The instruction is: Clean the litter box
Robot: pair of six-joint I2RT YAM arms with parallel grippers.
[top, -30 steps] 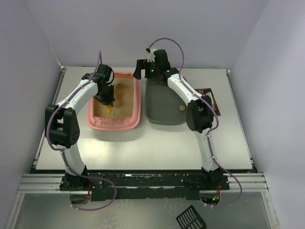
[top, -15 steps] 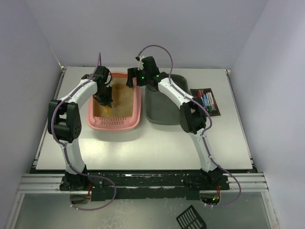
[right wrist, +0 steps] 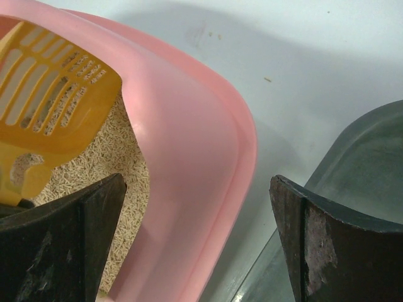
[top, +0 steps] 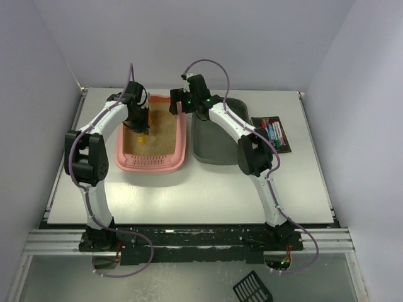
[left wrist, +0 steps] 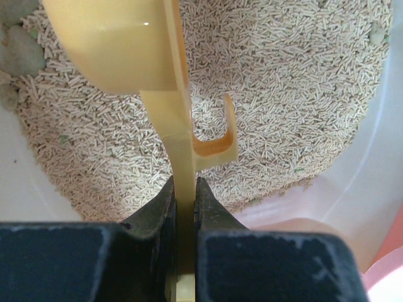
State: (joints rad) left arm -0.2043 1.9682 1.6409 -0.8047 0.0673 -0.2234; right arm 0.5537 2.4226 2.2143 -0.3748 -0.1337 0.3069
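Note:
The pink litter box [top: 151, 165] with tan pellet litter [left wrist: 296, 94] lies left of centre on the table. My left gripper [top: 141, 126] is over the box's far half, shut on the handle of a yellow slotted scoop [left wrist: 179, 145]. The scoop's head [right wrist: 53, 88] hangs over the litter. Greyish clumps [left wrist: 25, 53] lie at the litter's edge. My right gripper [top: 178, 102] is open, its jaws straddling the box's far right rim [right wrist: 195, 163] without touching it.
A dark grey tray [top: 217, 141] sits just right of the litter box; its rim shows in the right wrist view [right wrist: 352, 157]. A black tray of markers [top: 272, 133] lies at the right. White walls enclose the table on three sides.
My right gripper has shifted slightly left at the litter box's far right corner. My left gripper with the scoop has shifted slightly toward the far end of the box.

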